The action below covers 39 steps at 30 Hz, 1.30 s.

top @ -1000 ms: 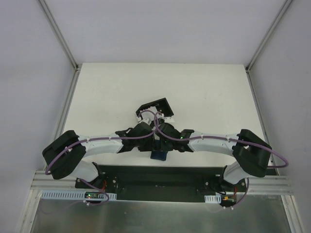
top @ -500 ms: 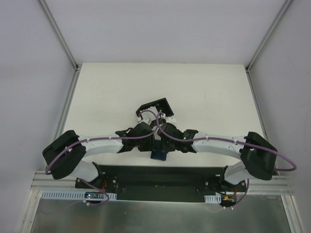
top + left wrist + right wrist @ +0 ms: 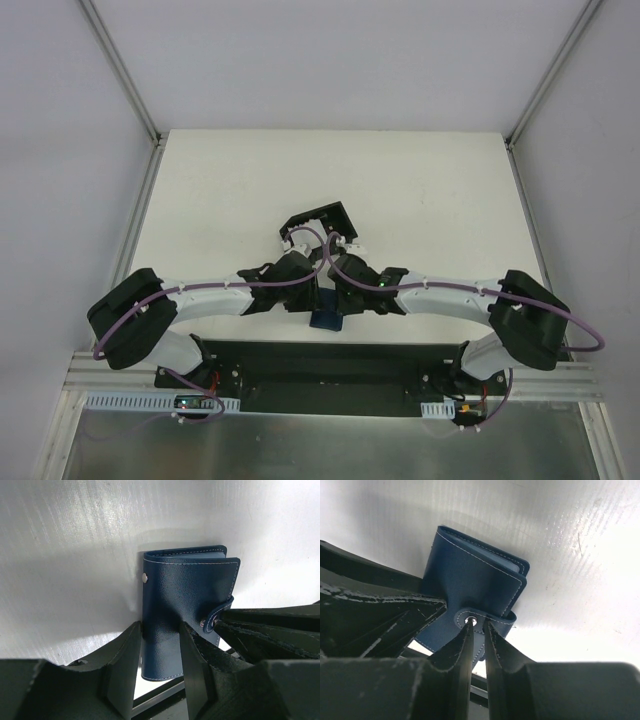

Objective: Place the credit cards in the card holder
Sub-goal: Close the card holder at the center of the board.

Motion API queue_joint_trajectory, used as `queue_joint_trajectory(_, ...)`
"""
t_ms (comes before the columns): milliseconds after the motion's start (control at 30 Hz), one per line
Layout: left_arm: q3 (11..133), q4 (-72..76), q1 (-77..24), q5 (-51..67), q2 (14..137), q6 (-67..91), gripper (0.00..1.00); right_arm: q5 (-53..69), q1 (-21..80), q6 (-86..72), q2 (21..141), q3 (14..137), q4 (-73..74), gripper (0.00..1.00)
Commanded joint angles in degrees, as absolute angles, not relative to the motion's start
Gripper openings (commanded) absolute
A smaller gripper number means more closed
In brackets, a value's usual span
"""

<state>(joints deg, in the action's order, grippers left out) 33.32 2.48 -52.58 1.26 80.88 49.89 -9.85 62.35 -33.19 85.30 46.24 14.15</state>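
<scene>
Holder (image 3: pixel 185 590): navy, folded shut, light stitching along its edges; it sits at the near middle of the table (image 3: pixel 420 190), between the two wrists.
Strap (image 3: pixel 497 619): wraps over the holder's open edge; its metal snap (image 3: pixel 470 621) faces the right wrist camera.
Left gripper (image 3: pixel 160 627): part open; its fingers straddle the near left part of the holder and seem to clamp it, though the contact is partly hidden.
Right gripper (image 3: pixel 477 626): narrow; its fingertips meet at the snap end of the strap and pinch it.
Arms: both reach inward from left and right; the wrists are close together over the holder.
Frame (image 3: pixel 320 222): black, open-sided, just beyond the grippers on the far side.
</scene>
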Motion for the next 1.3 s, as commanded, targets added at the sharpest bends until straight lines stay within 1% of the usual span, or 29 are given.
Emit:
queue_joint_trajectory(0,32.96,-3.87,-53.35,0.35,82.44,48.08,0.36,-7.56,61.88,-32.96,86.22,45.97,10.81,0.17)
queue_joint_trajectory(533,33.13,-3.78,-53.44,0.35,82.53,47.90,0.36,-7.91,60.56,-32.70,84.73,44.56,8.71,0.20)
queue_joint_trajectory(600,33.13,-3.87,-53.44,0.53,82.53,47.90,0.36,-7.91,60.56,-33.05,83.68,43.42,7.13,0.23)
queue_joint_trajectory(667,33.13,-3.78,-53.35,0.53,82.53,47.99,0.36,-7.91,60.38,-32.70,83.93,43.85,7.73,0.24)
queue_joint_trajectory(800,33.22,-3.78,-53.35,0.61,82.71,47.81,0.36,-7.38,60.29,-32.43,84.99,44.47,8.78,0.24)
queue_joint_trajectory(867,33.22,-3.87,-53.35,0.53,82.62,47.81,0.36,-7.64,60.82,-32.43,85.26,45.00,10.19,0.21)
queue_joint_trajectory(1033,33.22,-3.87,-53.44,0.44,82.79,47.81,0.36,-6.77,61.70,-31.82,84.29,45.00,10.63,0.20)
queue_joint_trajectory(1133,33.31,-3.87,-53.35,0.35,82.79,47.99,0.36,-6.76,62.14,-31.46,83.24,45.17,10.63,0.20)
queue_joint_trajectory(1267,33.40,-3.87,-53.44,0.35,82.18,47.90,0.36,-10.10,62.14,-31.46,80.43,45.26,11.34,0.22)
